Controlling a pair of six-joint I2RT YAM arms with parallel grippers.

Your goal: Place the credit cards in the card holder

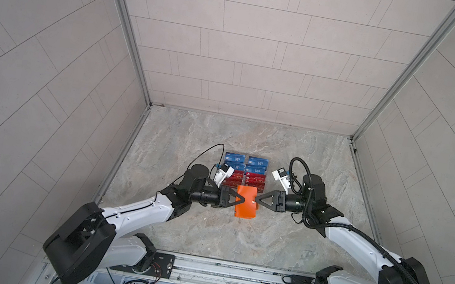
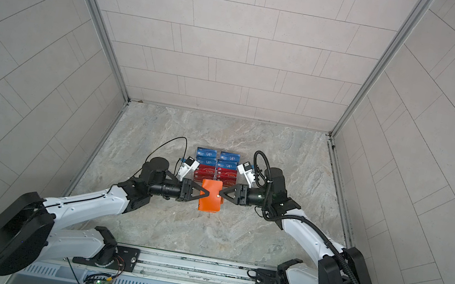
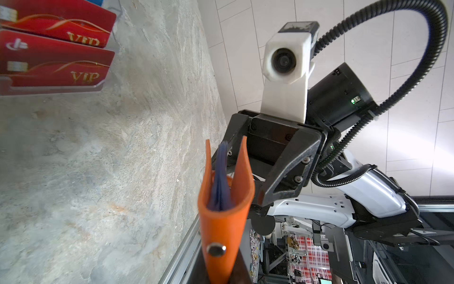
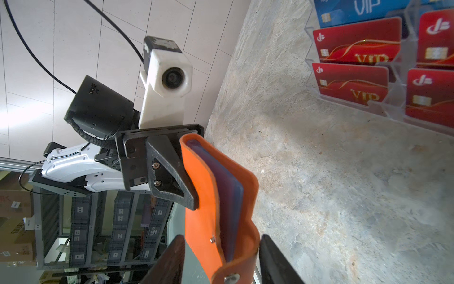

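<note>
The left end effector [image 1: 239, 199] is clenched on the card holder [image 1: 245, 207]. One triangular finger [image 4: 169, 177] lies flat on the upper orange cover, and its mate is hidden underneath. The right end effector [image 1: 256, 201] meets it from the opposite side, released, with jaws parted. Its two fingers [image 4: 275, 260] flank the end where the snap tab [image 4: 228, 275] curls round, so near the covers that contact cannot be judged. Both wrists are level and point at each other across the middle of the table [image 1: 281, 244]. They are rolled so the left wrist camera [image 1: 223, 174] and the right wrist camera [image 1: 280, 175] lie toward the far edge. The forearms slope back with elbows outward to bases at the near corners. In both top views the card holder is a flat orange rectangle facing up, and whether it clears the table is not evident. Up close its covers splay slightly around a bundle of dark blue leaves [image 3: 222, 186]; cards or sleeves, I cannot tell. A metal stud [image 3: 216, 249] shows on the cover by the left grip. Just beyond, toward the far edge, the credit cards [image 1: 258, 163] stand in a clear acrylic tiered stand [image 4: 390, 110]. Blue VIP cards fill the far rows and red VIP cards [image 1: 255, 181] the near rows. The nearest red row is partly covered by the card holder in both top views, and the stand is cut off in both wrist views.
</note>
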